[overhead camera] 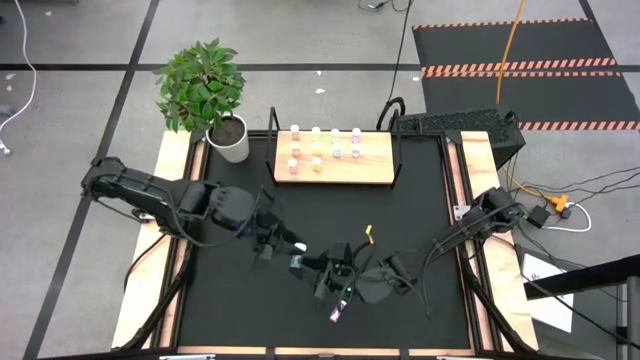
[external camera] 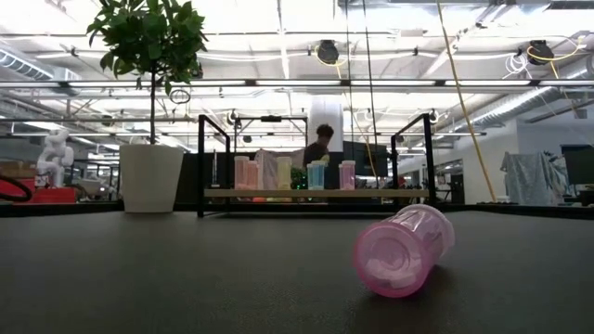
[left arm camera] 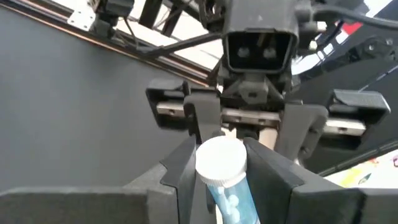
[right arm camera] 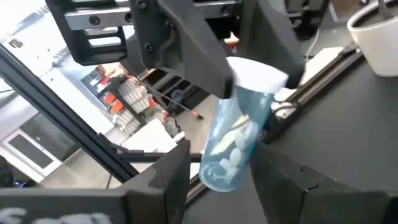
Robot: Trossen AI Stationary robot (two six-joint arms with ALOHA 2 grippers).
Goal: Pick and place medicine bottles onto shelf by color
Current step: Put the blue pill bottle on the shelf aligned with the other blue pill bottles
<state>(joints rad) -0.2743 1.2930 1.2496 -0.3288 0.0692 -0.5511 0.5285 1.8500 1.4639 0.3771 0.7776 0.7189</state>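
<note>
While the left hand [left arm camera: 217,180] is clamping a blue bottle [left arm camera: 225,180] by its cap end, the right hand [right arm camera: 217,168] is sitting open around its base.

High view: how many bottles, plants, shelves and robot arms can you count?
Medicine bottles: 8 (it looks like 6 on the shelf, 1 blue bottle in the left gripper jaws, 1 pink bottle lying down)
Potted plant: 1
Shelf: 1
Robot arms: 2
Total: 12
</note>
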